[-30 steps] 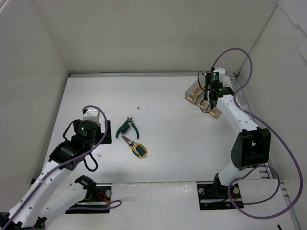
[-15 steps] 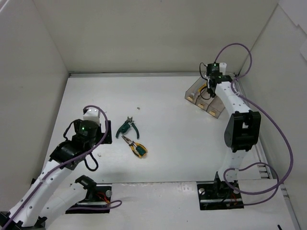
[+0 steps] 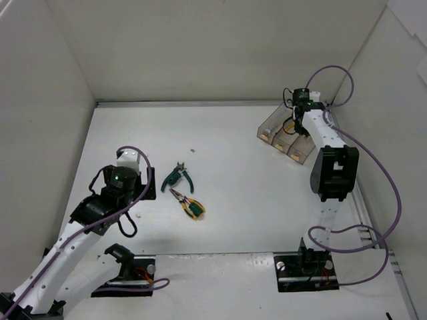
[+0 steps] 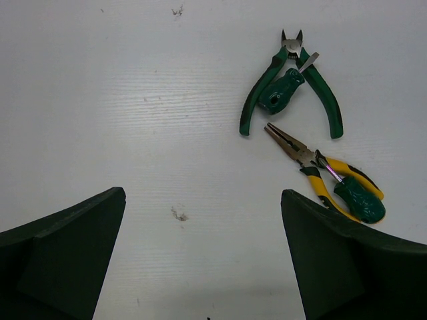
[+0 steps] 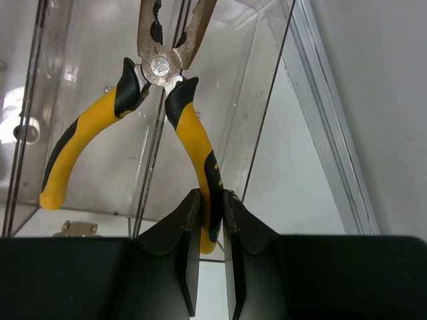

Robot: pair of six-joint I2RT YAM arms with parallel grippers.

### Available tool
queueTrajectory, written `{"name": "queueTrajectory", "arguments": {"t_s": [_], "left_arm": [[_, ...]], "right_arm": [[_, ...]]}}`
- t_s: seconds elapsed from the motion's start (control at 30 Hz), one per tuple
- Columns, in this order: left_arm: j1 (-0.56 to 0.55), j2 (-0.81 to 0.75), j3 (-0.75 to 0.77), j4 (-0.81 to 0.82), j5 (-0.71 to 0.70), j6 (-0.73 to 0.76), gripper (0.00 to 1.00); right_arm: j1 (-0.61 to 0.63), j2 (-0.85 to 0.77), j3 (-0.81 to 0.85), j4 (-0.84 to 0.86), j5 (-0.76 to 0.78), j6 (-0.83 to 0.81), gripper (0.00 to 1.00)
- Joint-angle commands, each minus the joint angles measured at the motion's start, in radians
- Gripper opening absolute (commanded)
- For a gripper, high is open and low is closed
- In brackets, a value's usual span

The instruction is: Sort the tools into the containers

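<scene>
Over the far right corner of the table [image 3: 220,133], the right pincer [image 5: 211,197] is seen clamped narrowly on one handle of the yellow-handled pliers [image 5: 160,67], which are pointed nose-first at the clear divided tray [image 3: 270,127]; whether the nose is already inside a compartment cannot be told. The other handle is seen splayed and unsupported. A snag is judged possible: with the handles spread, the pliers could be dropped astride a divider rather than into one compartment, or be twisted out of so slight a grip. Well apart, on the near left, the left pincer [image 4: 203,267] is held spread wide and empty above the table, with the green-handled cutters [image 4: 288,53] and the yellow-and-black-handled pliers [image 4: 300,155] lying just ahead. No brand, label or writing can be read on anything pictured.
</scene>
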Motion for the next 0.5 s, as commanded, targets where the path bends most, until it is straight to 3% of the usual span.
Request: {"name": "queueTrajectory", "arguments": {"t_s": [0.0,0.47], "left_arm": [[0.007,0.013,0.016,0.039,-0.019,0.014,1.0],[0.007,0.012,0.016,0.039,-0.018,0.014,1.0]], "right_arm": [[0.001,0.01,0.098,0.015,0.071,-0.001,0.0],[0.001,0.096,0.23,-0.061,0.094,-0.003,0.0]]}}
